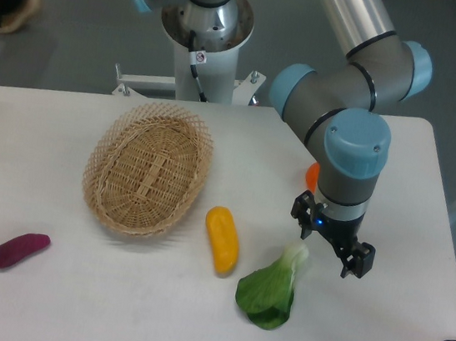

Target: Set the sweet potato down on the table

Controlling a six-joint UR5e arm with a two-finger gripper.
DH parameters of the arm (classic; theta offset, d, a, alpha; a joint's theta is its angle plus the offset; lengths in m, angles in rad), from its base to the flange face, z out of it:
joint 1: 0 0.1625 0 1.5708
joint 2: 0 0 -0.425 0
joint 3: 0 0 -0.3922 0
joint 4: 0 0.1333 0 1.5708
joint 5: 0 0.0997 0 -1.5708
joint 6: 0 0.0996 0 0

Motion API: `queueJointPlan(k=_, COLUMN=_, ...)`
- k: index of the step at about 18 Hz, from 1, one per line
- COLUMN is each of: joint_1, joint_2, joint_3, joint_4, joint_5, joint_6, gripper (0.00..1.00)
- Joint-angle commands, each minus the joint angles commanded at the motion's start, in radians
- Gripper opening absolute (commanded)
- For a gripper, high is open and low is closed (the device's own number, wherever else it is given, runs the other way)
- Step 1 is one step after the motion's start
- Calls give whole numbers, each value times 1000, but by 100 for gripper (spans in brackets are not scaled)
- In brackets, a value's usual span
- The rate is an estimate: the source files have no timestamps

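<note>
Leafy green [269,292] by the table's [41,121] front edge, sweet potato [19,249] lying near the front-left corner, yellow vegetable [222,238] mid-table, gripper [332,245] over the right side, fingers apart and empty, wicker basket [146,177] behind, orange fruit [311,176] mostly hidden by the arm.

orange fruit [311,176]: mostly hidden behind the arm | gripper [343,251]: jaws wide open and empty | shoe [13,12]: cut by left edge
</note>
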Motion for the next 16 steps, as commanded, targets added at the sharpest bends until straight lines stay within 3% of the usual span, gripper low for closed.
queueJointPlan(k=16, joint_1=38, joint_2=0, joint_3=-6, joint_4=-3, joint_5=-8, joint_6=46, gripper=100)
